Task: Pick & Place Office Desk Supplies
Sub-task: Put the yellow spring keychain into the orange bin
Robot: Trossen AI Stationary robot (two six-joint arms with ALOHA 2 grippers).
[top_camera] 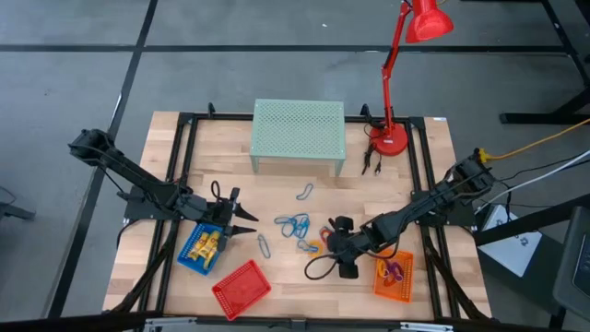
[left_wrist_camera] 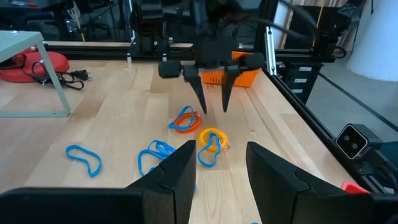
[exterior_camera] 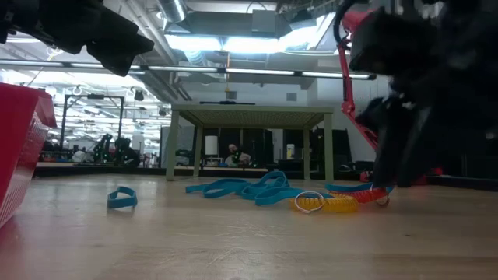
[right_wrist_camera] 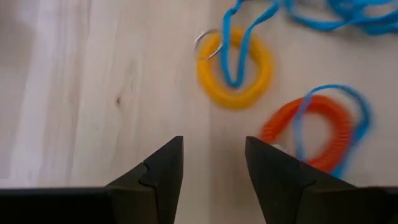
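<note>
Two dark fingers of the right gripper [right_wrist_camera: 208, 180] are seen closest in the right wrist view, spread apart with nothing between them, above bare wood of the table [right_wrist_camera: 81, 93]. Just ahead of the fingertips, and slightly to either side of the gap, two coiled rings are found: a yellow ring [right_wrist_camera: 235, 67] straight ahead and an orange ring [right_wrist_camera: 311, 134] off to one side and nearer. Both are lying flat, so no long axis is offered by the rings themselves; each is threaded by a blue loop [right_wrist_camera: 323, 18], whose strands trail away from the gripper toward a tangle beyond. Neither ring is touched.

From above, the right gripper [top_camera: 343, 247] is placed beside this cluster, while the left gripper [top_camera: 241, 218] is held over by the blue basket [top_camera: 189, 258], jaws likewise apart and empty, farther from the rings. The right arm is therefore judged the nearer. A short advance and descent would likely be needed, with one finger set inside a ring; the blue loop may be dragged along.
</note>
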